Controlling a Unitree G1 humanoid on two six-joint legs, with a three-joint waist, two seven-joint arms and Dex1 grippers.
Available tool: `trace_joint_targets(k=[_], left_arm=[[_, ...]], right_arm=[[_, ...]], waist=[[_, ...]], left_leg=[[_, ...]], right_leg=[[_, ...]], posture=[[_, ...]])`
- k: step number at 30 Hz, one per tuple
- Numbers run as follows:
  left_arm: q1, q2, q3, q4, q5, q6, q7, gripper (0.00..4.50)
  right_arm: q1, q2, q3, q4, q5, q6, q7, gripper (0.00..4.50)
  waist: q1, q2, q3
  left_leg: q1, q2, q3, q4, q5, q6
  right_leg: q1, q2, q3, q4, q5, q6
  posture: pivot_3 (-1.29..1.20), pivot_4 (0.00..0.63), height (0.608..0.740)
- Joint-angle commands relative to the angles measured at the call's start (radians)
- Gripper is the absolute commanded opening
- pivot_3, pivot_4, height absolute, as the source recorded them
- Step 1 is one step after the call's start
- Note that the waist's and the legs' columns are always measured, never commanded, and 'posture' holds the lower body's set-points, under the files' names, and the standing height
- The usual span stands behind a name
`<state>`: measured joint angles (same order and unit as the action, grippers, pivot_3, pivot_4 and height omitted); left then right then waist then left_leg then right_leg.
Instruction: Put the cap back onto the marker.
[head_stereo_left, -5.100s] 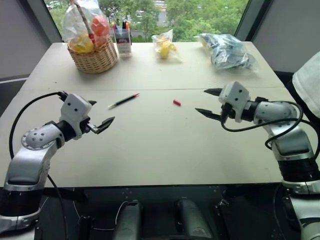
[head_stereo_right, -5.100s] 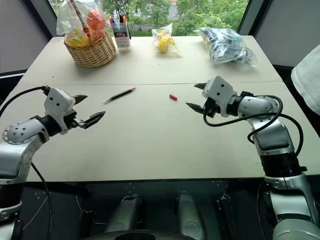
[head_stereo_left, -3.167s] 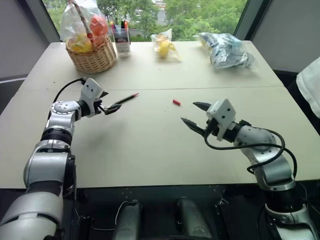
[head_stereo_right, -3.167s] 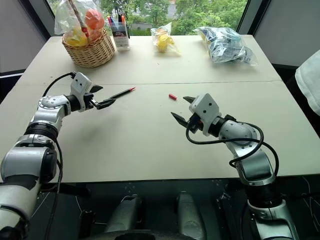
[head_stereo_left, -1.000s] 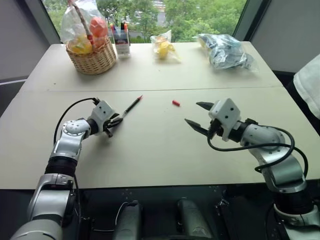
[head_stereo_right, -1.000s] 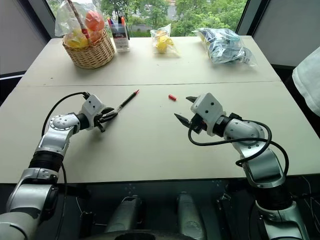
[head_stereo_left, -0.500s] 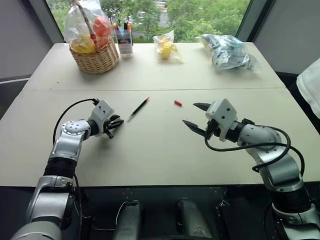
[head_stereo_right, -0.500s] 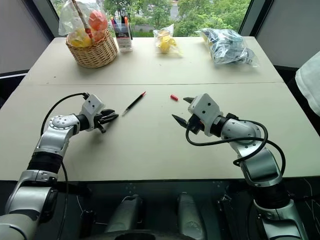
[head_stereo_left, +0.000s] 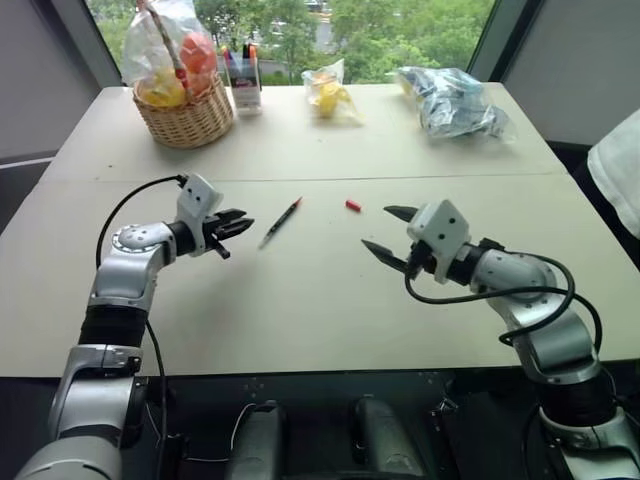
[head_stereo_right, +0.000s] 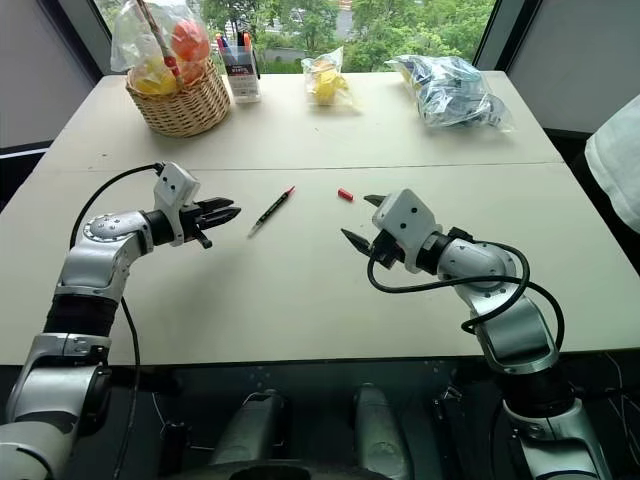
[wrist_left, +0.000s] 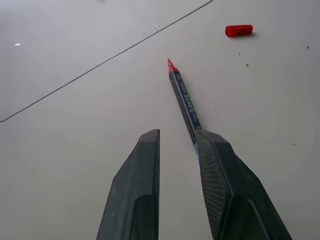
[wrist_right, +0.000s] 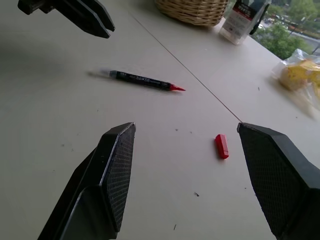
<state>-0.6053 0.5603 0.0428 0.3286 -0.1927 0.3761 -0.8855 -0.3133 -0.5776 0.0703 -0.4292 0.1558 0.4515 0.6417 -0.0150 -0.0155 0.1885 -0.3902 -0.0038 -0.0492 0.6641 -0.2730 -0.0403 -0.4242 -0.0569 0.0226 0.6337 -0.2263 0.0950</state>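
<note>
On the pale table (head_stereo_left: 300, 300) by the window, the marker (head_stereo_left: 279, 221) lies uncapped, the cap (head_stereo_left: 352, 205) well apart to its right. The left gripper (head_stereo_left: 232, 224) hovers level just beside the marker's rear end, fingers narrowly parted, empty. The right gripper (head_stereo_left: 385, 232) hangs wide-spread, facing left.

One marker (head_stereo_left: 279, 221) and one cap (head_stereo_left: 352, 205) lie on the tabletop (head_stereo_left: 300, 300). At its far edge stand one wicker basket (head_stereo_left: 185, 115), one holder of pens (head_stereo_left: 245, 80) and two plastic bags (head_stereo_left: 455, 100). Two end effectors: left (head_stereo_left: 232, 225), right (head_stereo_left: 388, 234).
</note>
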Motion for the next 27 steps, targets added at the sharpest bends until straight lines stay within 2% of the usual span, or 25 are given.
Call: trace_joint_targets(k=[1, 2, 3, 4, 6, 7, 10, 16, 20, 27], left_arm=[[-0.032, 0.006, 0.01, -0.009, -0.019, 0.007, -0.002, 1.17], [-0.037, 0.004, 0.006, 0.0, -0.016, 0.002, -0.002, 1.68], [-0.044, 0.0, -0.001, 0.013, -0.013, -0.001, -0.003, 1.99], [-0.051, -0.004, -0.007, 0.023, -0.011, -0.004, -0.005, 1.99], [-0.069, -0.014, -0.019, 0.041, -0.012, -0.001, -0.013, 2.74], [-0.076, -0.015, -0.024, 0.049, -0.012, -0.005, -0.018, 2.97], [-0.097, -0.027, -0.04, 0.062, -0.001, -0.017, -0.015, 4.43], [-0.133, -0.076, -0.093, 0.144, 0.059, -0.09, 0.023, 4.48], [-0.161, -0.137, -0.127, 0.227, 0.118, -0.124, 0.108, 4.48], [-0.217, -0.218, -0.125, 0.375, 0.149, -0.158, 0.202, 4.48]], right_arm=[[0.0, 0.018, 0.004, -0.018, -0.016, -0.025, -0.027, 3.34], [0.001, 0.024, 0.008, -0.019, -0.021, -0.025, -0.033, 3.34], [0.003, 0.032, 0.011, -0.02, -0.023, -0.027, -0.039, 3.34], [0.005, 0.038, 0.014, -0.021, -0.026, -0.028, -0.045, 3.34], [0.007, 0.049, 0.019, -0.02, -0.033, -0.032, -0.054, 3.34], [0.006, 0.054, 0.022, -0.02, -0.036, -0.032, -0.058, 3.34], [0.005, 0.062, 0.027, -0.016, -0.042, -0.037, -0.067, 3.34], [0.007, 0.068, 0.033, -0.008, -0.045, -0.047, -0.074, 3.34], [-0.004, 0.073, 0.041, 0.004, -0.048, -0.054, -0.076, 3.34], [-0.008, 0.076, 0.038, 0.012, -0.055, -0.061, -0.069, 3.34]], waist=[[0.002, 0.0, 0.0], [0.003, 0.0, 0.0], [0.003, 0.0, 0.0], [0.004, 0.0, 0.0], [0.003, 0.0, 0.0], [0.003, 0.0, 0.0], [0.001, 0.0, 0.0], [0.001, 0.0, 0.0], [0.002, 0.0, 0.0], [0.003, 0.0, 0.0]], left_leg=[[0.0, 0.0, 0.0, 0.0, 0.0, 0.0], [0.0, 0.0, 0.0, 0.0, 0.0, 0.0], [0.0, 0.0, 0.0, 0.0, 0.0, 0.0], [0.0, 0.0, 0.0, 0.0, 0.0, 0.0], [0.0, 0.0, 0.0, 0.0, 0.0, 0.0], [0.0, 0.0, 0.0, 0.0, 0.0, 0.0], [0.0, 0.0, 0.0, 0.0, 0.0, 0.0], [0.0, 0.0, 0.0, 0.0, 0.0, 0.0], [0.0, 0.0, 0.0, 0.0, 0.0, 0.0], [-0.001, 0.0, 0.0, 0.0, 0.0, 0.0]], right_leg=[[0.0, 0.0, 0.0, 0.0, 0.0, 0.0], [0.0, 0.0, 0.0, 0.0, 0.0, 0.0], [0.0, 0.0, 0.0, 0.0, 0.0, 0.0], [0.0, 0.0, 0.0, 0.0, 0.0, 0.0], [0.0, 0.0, 0.0, 0.0, 0.0, 0.0], [0.0, 0.0, 0.0, 0.0, 0.0, 0.0], [0.0, 0.0, 0.0, 0.0, 0.0, 0.0], [0.0, 0.0, 0.0, 0.0, 0.0, 0.0], [0.0, 0.0, 0.0, 0.0, 0.0, 0.0], [0.0, 0.0, 0.0, 0.0, 0.0, 0.0]], posture=[[0.0, 0.15, 0.74], [0.0, 0.15, 0.74], [0.0, 0.15, 0.74], [0.0, 0.15, 0.74], [0.0, 0.15, 0.74], [0.0, 0.15, 0.74], [0.0, 0.15, 0.74], [0.0, 0.15, 0.74], [0.0, 0.15, 0.74], [0.0, 0.15, 0.74]])
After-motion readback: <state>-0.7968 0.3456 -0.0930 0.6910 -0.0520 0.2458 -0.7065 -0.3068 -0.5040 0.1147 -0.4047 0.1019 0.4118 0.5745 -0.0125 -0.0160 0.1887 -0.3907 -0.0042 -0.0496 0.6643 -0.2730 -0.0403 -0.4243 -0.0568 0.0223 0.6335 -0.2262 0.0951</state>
